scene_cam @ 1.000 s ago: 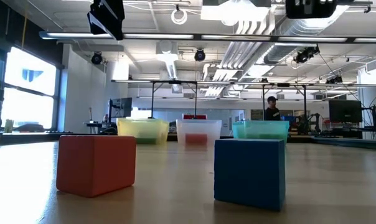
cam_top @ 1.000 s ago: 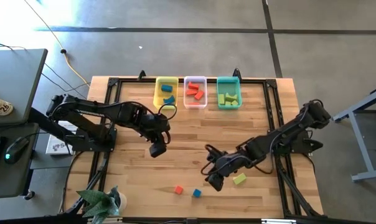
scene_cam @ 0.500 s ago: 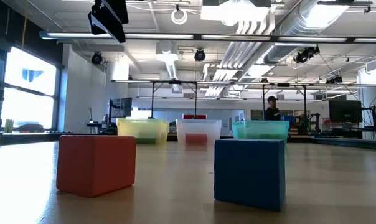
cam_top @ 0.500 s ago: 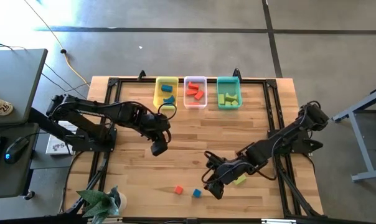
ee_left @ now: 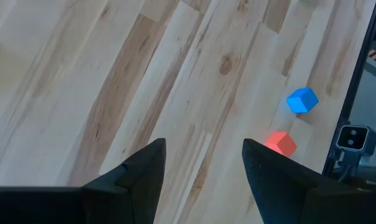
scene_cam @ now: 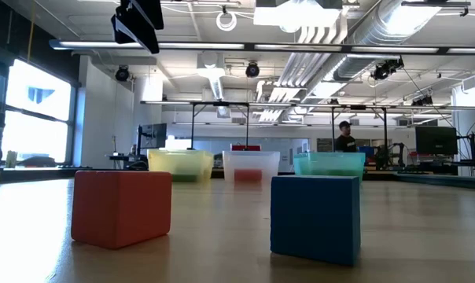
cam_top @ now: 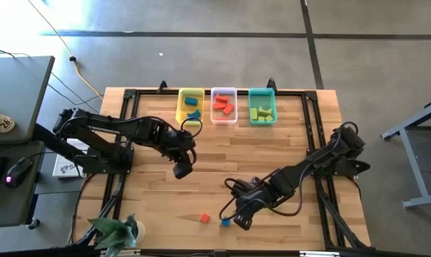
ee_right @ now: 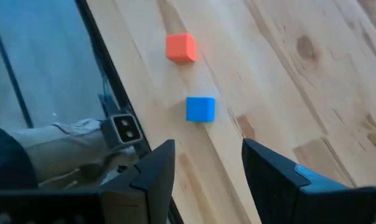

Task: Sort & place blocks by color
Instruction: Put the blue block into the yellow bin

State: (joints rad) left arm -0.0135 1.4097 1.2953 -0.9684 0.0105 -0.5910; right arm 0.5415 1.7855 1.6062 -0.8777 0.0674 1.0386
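Note:
A red-orange cube and a blue cube rest on their flat faces near the table's near edge; the low view shows the red-orange cube and the blue cube close up. My right gripper hovers open just right of the blue cube, and its wrist view has the blue cube ahead of the open gripper. My left gripper hangs open over mid-table, farther from the cubes, with the gap of the left gripper over bare wood.
Three trays stand in a row at the far edge: the yellow tray with blue blocks, the clear tray with red-orange blocks, the teal tray with yellow-green blocks. Bare wood lies between trays and cubes. A potted plant sits at the near left corner.
My right gripper has moved toward the table's near edge and leftward, up beside the blue cube, staying open; its arm now covers the yellow-green block that lay right of it. It has left the low view's top edge. The cubes have not moved.

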